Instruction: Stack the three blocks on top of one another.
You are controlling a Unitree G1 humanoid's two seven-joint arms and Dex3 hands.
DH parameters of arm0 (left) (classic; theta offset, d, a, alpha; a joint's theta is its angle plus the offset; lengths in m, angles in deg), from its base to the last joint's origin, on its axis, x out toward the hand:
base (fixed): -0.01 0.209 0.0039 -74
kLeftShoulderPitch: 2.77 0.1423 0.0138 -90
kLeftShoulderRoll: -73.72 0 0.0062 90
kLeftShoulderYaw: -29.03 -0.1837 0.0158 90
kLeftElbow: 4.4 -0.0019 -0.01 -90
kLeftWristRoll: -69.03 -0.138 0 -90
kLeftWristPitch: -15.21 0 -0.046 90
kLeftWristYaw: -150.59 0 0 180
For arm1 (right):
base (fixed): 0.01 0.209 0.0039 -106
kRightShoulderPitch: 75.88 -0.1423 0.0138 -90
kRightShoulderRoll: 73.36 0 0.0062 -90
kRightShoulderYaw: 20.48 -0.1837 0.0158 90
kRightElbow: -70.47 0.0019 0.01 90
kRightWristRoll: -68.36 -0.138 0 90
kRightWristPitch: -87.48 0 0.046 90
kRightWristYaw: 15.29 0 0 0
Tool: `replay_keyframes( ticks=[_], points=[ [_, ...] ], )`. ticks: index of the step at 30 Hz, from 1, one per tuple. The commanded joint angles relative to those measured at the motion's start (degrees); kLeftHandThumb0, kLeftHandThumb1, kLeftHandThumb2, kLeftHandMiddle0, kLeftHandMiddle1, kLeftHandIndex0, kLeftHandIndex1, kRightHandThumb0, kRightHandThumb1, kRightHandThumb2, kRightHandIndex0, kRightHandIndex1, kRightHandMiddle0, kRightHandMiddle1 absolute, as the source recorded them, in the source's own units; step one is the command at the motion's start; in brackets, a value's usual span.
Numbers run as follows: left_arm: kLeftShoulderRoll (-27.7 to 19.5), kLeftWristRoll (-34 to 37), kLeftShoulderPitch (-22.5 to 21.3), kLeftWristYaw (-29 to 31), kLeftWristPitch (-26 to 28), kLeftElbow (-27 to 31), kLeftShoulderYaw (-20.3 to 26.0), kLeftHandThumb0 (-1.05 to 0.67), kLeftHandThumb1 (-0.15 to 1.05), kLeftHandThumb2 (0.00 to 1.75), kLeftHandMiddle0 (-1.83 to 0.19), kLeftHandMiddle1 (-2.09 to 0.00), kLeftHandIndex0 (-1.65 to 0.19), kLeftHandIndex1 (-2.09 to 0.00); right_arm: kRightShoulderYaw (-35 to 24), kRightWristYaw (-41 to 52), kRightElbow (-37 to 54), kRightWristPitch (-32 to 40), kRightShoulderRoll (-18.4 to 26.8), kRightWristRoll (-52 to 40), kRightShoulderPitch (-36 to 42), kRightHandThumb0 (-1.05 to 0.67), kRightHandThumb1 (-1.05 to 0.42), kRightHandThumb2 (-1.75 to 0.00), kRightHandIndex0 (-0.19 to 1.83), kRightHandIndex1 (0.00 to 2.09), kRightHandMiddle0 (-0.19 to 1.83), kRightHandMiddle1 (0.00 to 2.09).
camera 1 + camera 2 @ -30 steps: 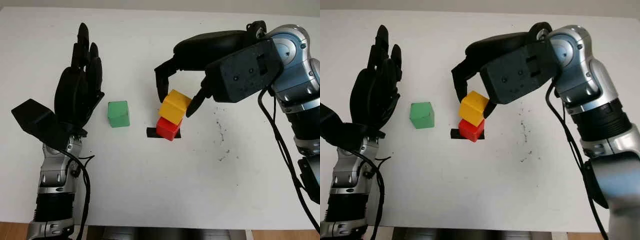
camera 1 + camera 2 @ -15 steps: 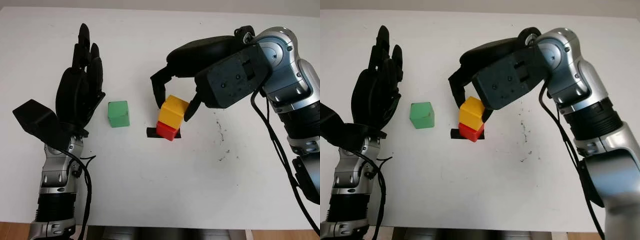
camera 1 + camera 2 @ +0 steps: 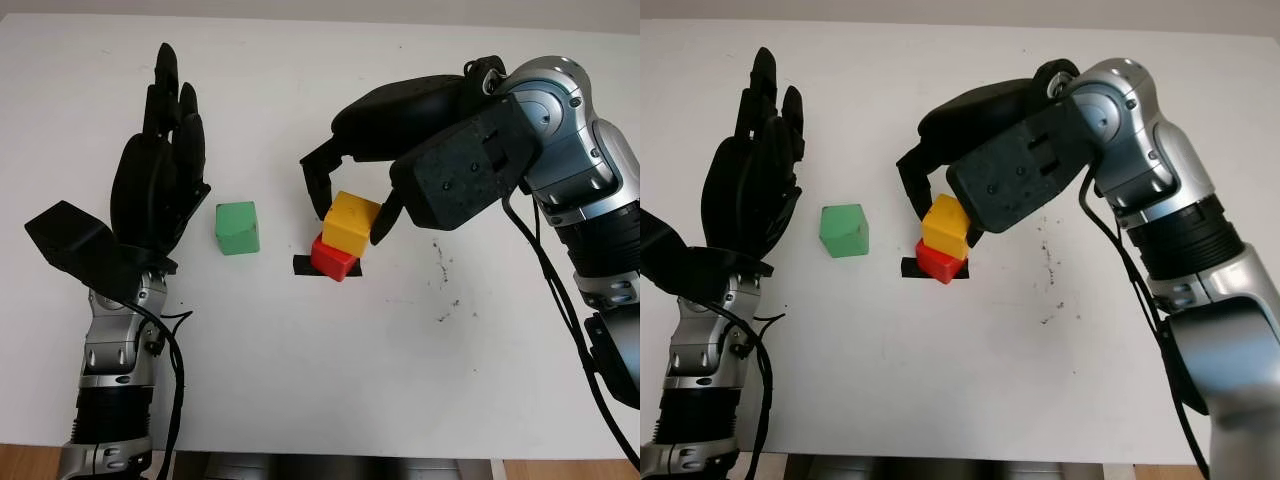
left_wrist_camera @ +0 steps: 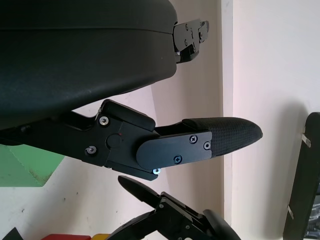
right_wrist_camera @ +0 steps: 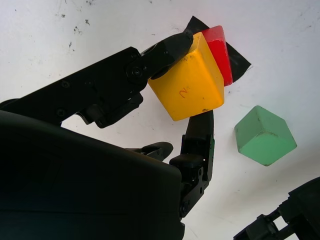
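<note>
Gripping yellow block (image 3: 350, 221), right hand (image 3: 352, 205), atop red block (image 3: 333, 261)

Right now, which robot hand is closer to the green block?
The left. The open left robot hand stands just beside the green block, on its outer side. The right robot hand is farther off, past the stack, holding the yellow block on the red block.

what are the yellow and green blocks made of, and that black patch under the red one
Yellow block, held by the right hand on the red block: probably painted wood or hard plastic; matte, with small dark scuffs. Green block: likely the same, even matte faces, softened edges. Black patch: looks like flat tape stuck to the table. Left hand is open beside the green block.
</note>
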Motion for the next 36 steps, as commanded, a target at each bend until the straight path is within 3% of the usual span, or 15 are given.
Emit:
replay_keyframes(
  ticks=[1, 36],
  points=[
    [0.12, 0.03, 0.73, 0.10, -0.58, -0.05, 0.03, -0.81, 1.05, 0.56, 0.19, 0.00, 0.19, 0.00, -0.52, -0.33, -0.02, -0.70, -0.12, -0.58, -0.44, -0.44, -0.95, -0.06, 0.42, 0.05, 0.42, 1.44],
    [1.09, -1.09, 1.30, -1.04, -0.28, 1.04, -0.41, -0.81, 1.05, 0.56, 0.19, 0.00, 0.19, 0.00, 0.32, 0.37, 2.12, 3.24, -1.51, 0.89, -0.79, -0.44, -0.94, -0.05, 0.39, 0.04, 0.41, 1.46]
  ],
)
